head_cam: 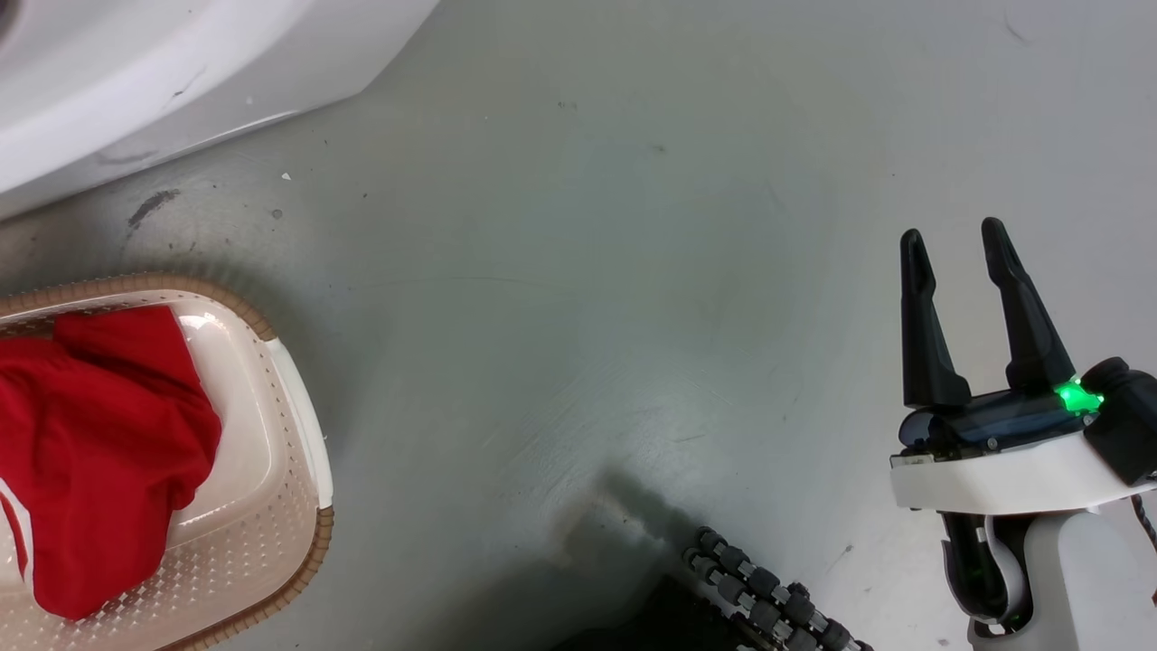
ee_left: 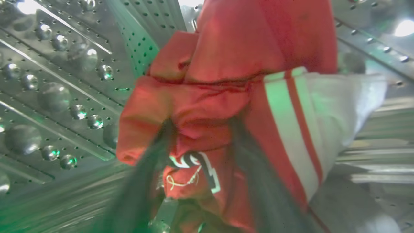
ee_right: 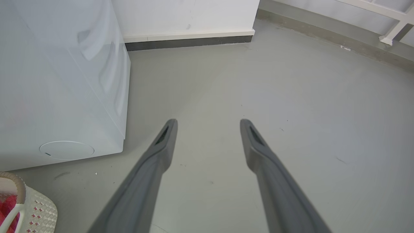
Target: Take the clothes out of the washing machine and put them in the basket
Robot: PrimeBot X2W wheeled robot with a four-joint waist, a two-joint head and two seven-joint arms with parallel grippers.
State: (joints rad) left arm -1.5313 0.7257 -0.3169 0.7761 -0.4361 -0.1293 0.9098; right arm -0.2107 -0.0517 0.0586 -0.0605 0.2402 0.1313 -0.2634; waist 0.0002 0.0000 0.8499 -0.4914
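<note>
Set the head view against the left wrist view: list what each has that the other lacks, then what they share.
Head view's own: the basket on the grey floor with a red garment lying in it, and the right end effector, open. Left wrist view's own: the perforated steel drum and the left end effector, its blurred fingers flanking a striped red garment; whether they grip it is unclear. Shared: the washing machine, white outside in one, inside in the other, and red clothing.

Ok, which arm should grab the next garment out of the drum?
Left. The left gripper is inside the drum, open around a red garment; the right gripper hangs open over the floor.
</note>
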